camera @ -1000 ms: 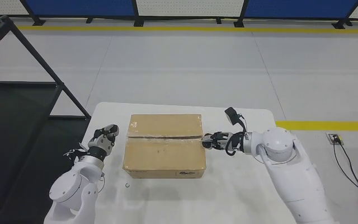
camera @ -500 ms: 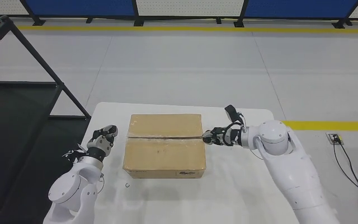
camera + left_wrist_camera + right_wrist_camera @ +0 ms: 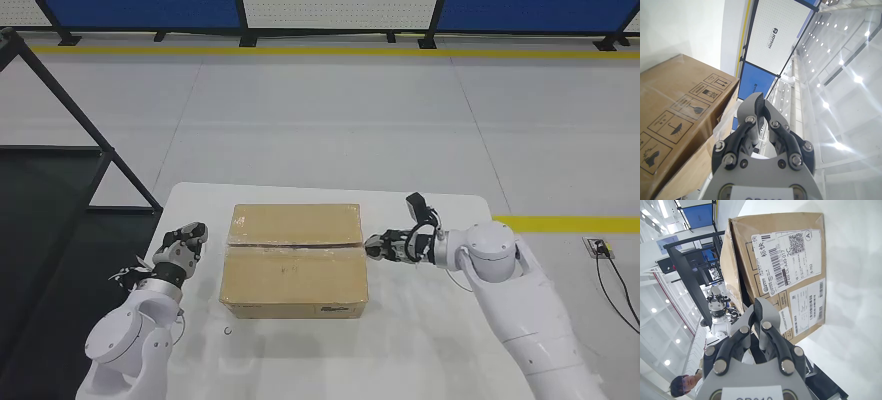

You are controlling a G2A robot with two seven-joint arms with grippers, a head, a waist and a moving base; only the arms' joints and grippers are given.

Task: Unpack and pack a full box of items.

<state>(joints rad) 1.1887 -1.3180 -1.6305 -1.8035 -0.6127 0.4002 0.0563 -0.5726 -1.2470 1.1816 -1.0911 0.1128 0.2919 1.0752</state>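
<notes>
Top view: cardboard box (image 3: 293, 260) at the centre of the white desk (image 3: 420, 330), top flaps down with a dark seam between them. Right claw (image 3: 372, 243), fingers pressed together and empty, lies just beside the seam's right end. Left claw (image 3: 193, 235), likewise closed on nothing, sits near the box's left end, apart from it.

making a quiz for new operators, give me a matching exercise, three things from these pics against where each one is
Things:
1 box
2 left end effector
3 right end effector

Places:
a beside the box end printed with handling symbols
b at the box end carrying the white labels
c middle of the table

Pairs: 1-c, 2-a, 3-b
</notes>
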